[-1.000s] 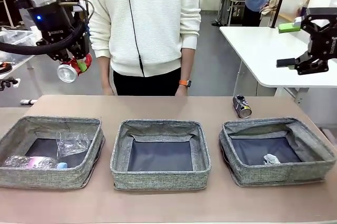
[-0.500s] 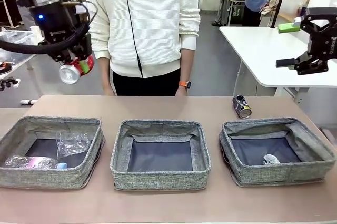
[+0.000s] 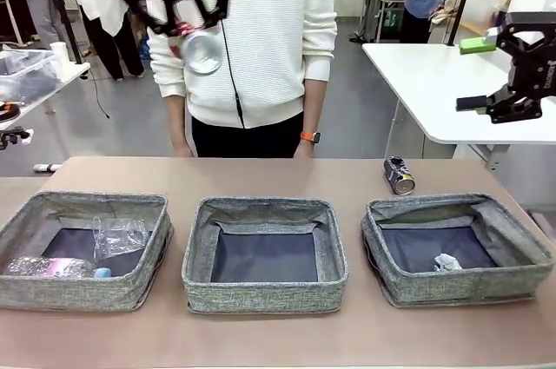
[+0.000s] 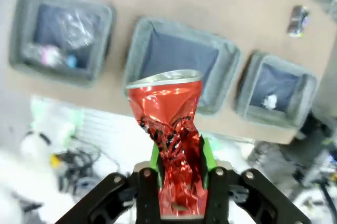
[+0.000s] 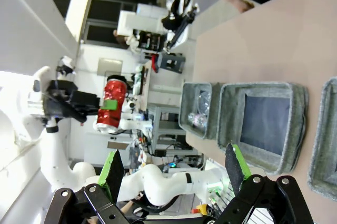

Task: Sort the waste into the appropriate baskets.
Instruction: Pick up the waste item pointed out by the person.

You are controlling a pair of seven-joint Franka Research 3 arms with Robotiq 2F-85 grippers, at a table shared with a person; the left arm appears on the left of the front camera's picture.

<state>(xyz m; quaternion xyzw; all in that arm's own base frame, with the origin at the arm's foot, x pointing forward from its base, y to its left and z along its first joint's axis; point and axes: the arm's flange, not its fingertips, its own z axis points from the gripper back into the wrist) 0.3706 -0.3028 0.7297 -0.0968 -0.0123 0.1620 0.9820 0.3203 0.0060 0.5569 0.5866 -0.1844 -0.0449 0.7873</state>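
The left tool [image 3: 195, 29] was high above the table [image 3: 261, 174], in front of the chest of the person [image 3: 278, 65] at the far side. Its green pads were pinching the crushed red can [image 4: 167, 124] at its narrow, crumpled part (the silver end of the can pointed away from the tool, down toward the baskets). In the left wrist view the top of the can overlapped the edge of the middle basket [image 3: 261, 206]. The right tool [image 3: 475, 74] hung at the right side, well apart from the things on the table, with its fingers spread wide. The left basket [image 3: 82, 204] held the bottle [image 3: 52, 266] with a pink label and the clear plastic bag, the bag lying just behind the bottle. The right basket [image 3: 452, 206] held the paper ball [image 3: 446, 261] on its dark bottom. The dark can [image 3: 399, 175] was on the table just behind the right basket, near its far left corner.
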